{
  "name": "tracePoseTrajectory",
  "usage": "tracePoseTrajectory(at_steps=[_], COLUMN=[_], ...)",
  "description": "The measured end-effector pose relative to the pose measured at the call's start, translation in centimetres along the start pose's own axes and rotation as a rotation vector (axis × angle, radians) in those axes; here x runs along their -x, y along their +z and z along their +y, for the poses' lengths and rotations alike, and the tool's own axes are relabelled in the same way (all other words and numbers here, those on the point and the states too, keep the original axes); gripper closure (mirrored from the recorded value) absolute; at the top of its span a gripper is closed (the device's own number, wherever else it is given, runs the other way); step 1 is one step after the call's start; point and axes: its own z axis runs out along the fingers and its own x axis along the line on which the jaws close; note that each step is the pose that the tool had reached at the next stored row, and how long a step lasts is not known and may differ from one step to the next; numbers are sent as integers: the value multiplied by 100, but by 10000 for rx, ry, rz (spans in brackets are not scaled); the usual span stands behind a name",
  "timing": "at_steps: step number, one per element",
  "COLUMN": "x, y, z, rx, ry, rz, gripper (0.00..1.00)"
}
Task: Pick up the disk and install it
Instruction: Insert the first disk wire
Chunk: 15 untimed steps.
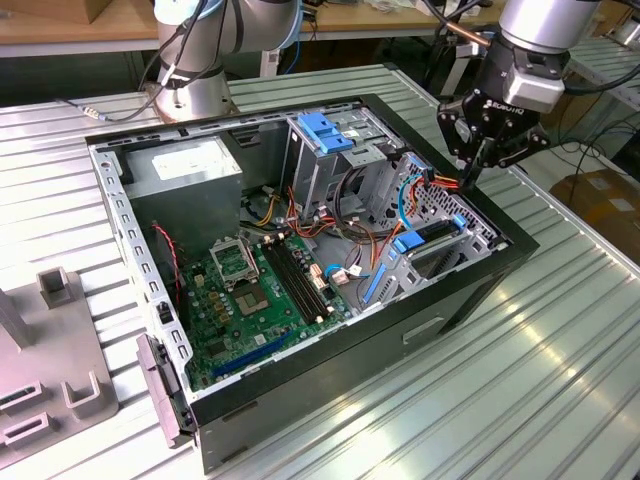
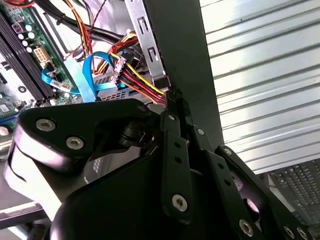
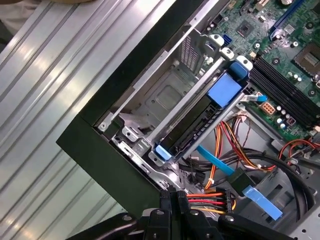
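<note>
The disk sits inside the drive bay at the front corner of the open computer case on the exterior view's right. In the first wrist view the disk shows as a dark slab on edge, with blue plastic at both ends. My gripper hovers just above that corner of the case, apart from the disk. Its fingers are closed on a bundle of red, yellow and black power wires.
Inside the case lie a green motherboard, a grey power supply, a metal cage with a blue latch and blue data cables. The case rests on a ribbed metal table. A grey fixture stands on the exterior view's left.
</note>
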Motion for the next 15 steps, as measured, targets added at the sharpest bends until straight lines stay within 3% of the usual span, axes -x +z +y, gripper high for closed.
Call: tracePoseTrajectory(at_steps=[7, 10, 12, 15], x=[0, 12, 45, 46], y=[0, -2, -4, -3], z=[0, 12, 53, 54], rx=[101, 116, 116, 139], ry=[1055, 1196, 1199, 1423], rz=[-6, -6, -6, -5], gripper=[84, 84, 84, 84])
